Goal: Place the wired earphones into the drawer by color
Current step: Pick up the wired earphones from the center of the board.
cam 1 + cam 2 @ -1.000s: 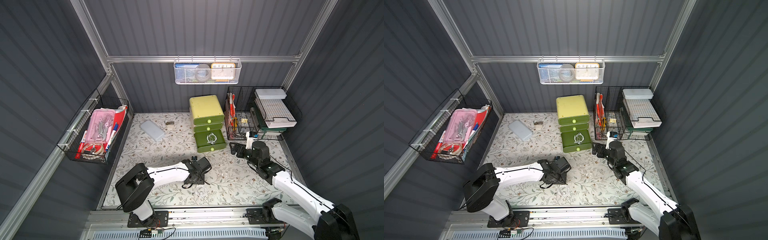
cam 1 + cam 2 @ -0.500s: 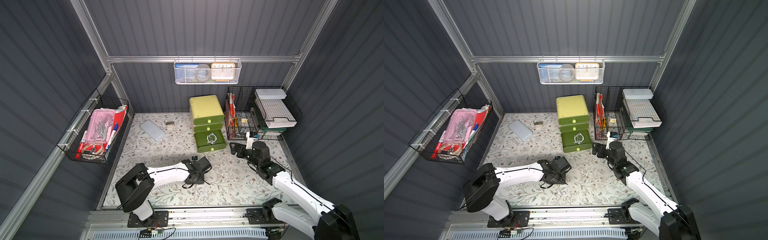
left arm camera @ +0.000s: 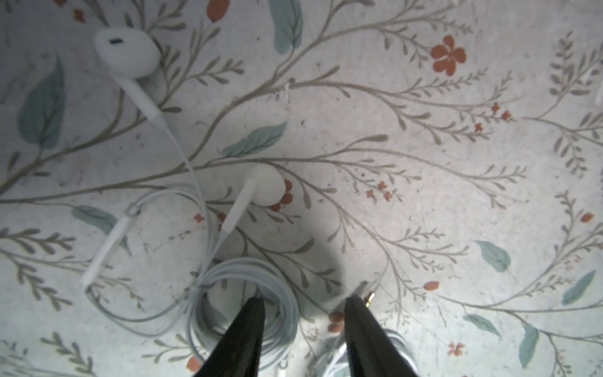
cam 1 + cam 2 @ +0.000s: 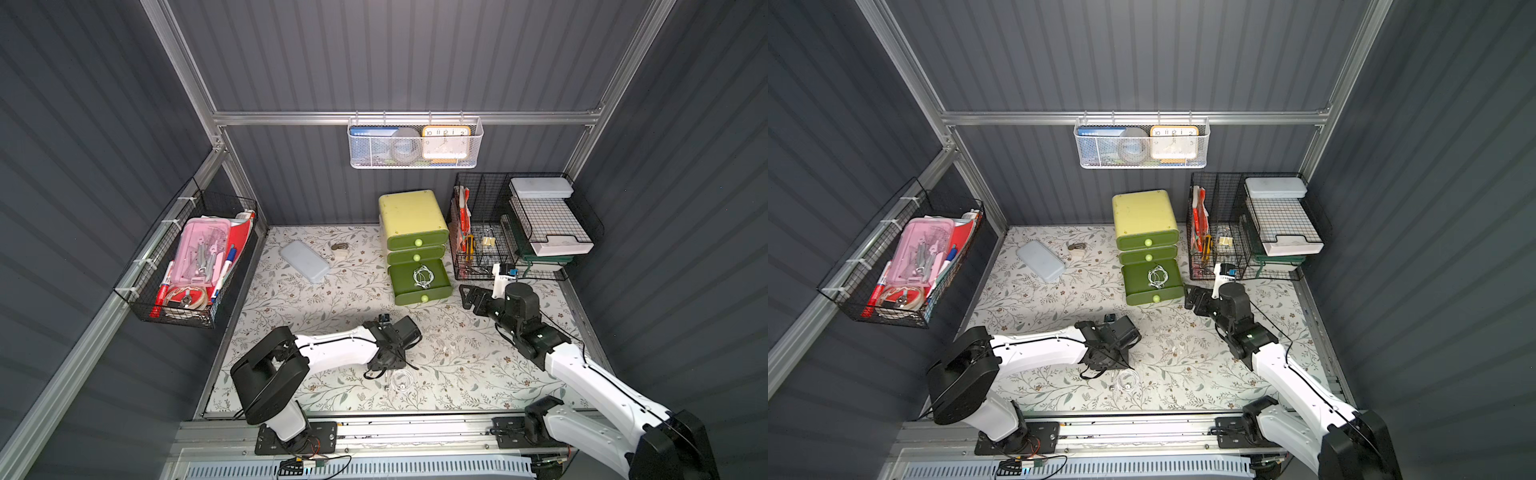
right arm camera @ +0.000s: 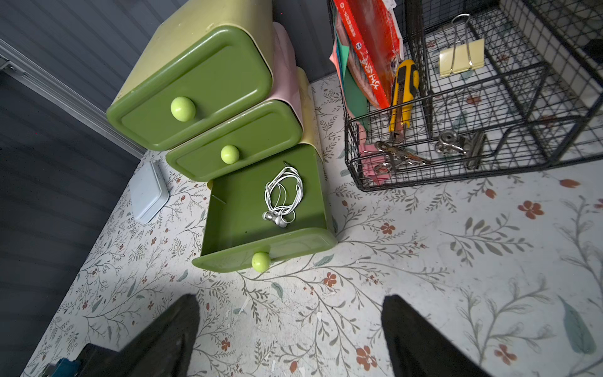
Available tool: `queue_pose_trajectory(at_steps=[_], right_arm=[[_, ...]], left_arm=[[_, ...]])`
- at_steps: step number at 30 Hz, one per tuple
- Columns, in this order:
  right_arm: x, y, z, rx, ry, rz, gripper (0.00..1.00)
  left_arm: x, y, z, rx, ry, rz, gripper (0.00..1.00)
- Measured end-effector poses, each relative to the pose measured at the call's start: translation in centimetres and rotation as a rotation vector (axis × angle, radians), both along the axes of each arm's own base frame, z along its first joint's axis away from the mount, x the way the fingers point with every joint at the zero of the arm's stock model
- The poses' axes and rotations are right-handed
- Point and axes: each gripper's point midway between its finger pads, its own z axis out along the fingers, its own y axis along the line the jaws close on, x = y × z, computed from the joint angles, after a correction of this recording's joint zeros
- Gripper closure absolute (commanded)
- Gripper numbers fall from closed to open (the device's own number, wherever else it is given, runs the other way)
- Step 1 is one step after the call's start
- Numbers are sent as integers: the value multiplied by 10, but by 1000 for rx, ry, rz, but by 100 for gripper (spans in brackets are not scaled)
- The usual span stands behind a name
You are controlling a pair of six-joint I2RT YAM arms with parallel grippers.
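A white set of wired earphones (image 3: 241, 266) lies coiled on the floral mat, with one earbud (image 3: 125, 54) stretched away from the coil. It shows near the front in both top views (image 4: 401, 380) (image 4: 1127, 380). My left gripper (image 3: 306, 302) points down on it, jaws partly closed but still apart. One fingertip stands inside the coil, and the coil's edge lies between the fingers. The green bottom drawer (image 4: 422, 297) (image 5: 261, 248) is pulled out and holds another white earphone coil (image 5: 283, 196) (image 4: 1157, 277). My right gripper (image 5: 290, 310) (image 4: 467, 295) hovers open and empty beside that drawer.
The two upper drawers (image 5: 195, 88) are closed. A black wire organizer (image 4: 478, 232) with a cutter and clips stands right of the drawers. A grey-blue case (image 4: 304, 262) and a small clip (image 4: 340, 247) lie at the back left. A wire basket (image 4: 187, 266) hangs on the left wall.
My left gripper's jaws have narrowed around the edge of the white coil on the mat. The right arm has not moved.
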Motion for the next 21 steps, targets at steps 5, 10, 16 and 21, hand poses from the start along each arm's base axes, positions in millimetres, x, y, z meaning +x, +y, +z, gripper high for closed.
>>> queue_pose_trajectory(at_steps=[5, 10, 16, 21], right_arm=[[0, 0, 0, 0, 0, 0, 8], [0, 0, 0, 0, 0, 0, 8], [0, 0, 0, 0, 0, 0, 8], [0, 0, 1, 1, -2, 0, 8]], left_arm=[[1, 4, -6, 27, -1, 9, 64], [3, 5, -6, 38, -9, 12, 73], [4, 7, -7, 57, -14, 12, 85], [6, 9, -7, 75, -17, 12, 90]])
